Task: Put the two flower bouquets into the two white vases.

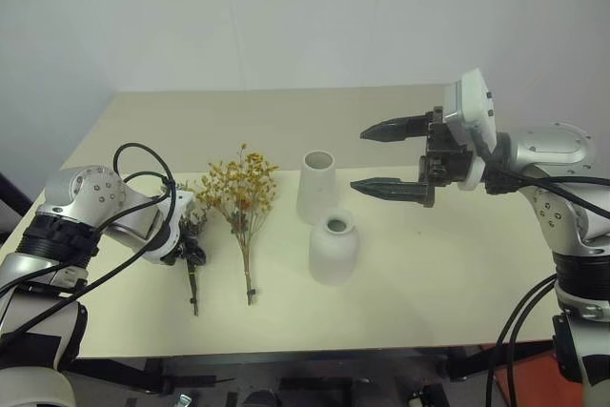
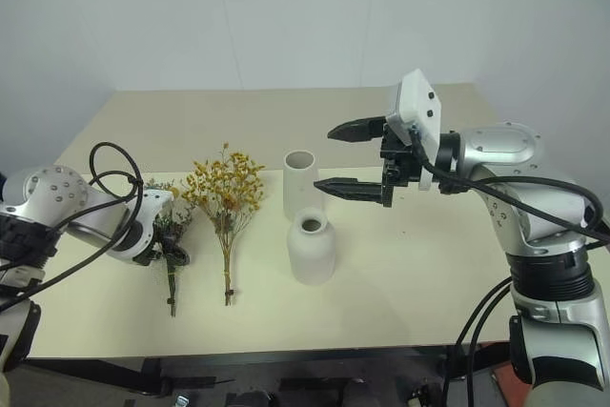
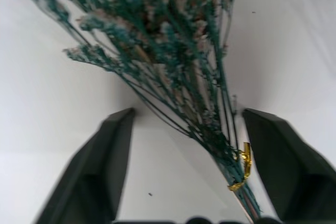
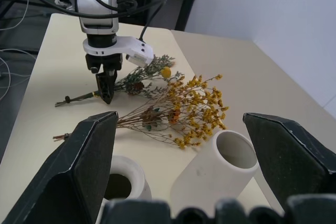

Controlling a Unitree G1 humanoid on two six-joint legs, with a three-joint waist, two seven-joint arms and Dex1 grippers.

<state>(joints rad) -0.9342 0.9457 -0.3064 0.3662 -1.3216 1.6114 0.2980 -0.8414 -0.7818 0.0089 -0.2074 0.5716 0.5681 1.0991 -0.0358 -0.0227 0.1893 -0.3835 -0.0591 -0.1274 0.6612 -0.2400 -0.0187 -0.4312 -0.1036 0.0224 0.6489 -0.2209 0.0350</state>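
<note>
Sprig (image 1: 193,235) partly hidden behind left end effector (image 1: 192,253); stems straddled.

Yellow-orange bouquet (image 1: 240,188), white vases (image 1: 316,185)

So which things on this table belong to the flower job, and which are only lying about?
Belong to the job:
- yellow bouquet
- grey-green sprig, between the left gripper's open fingers
- tall vase
- squat vase
- right gripper, open above the vases

Lying about:
- nothing else lies on the table
</note>
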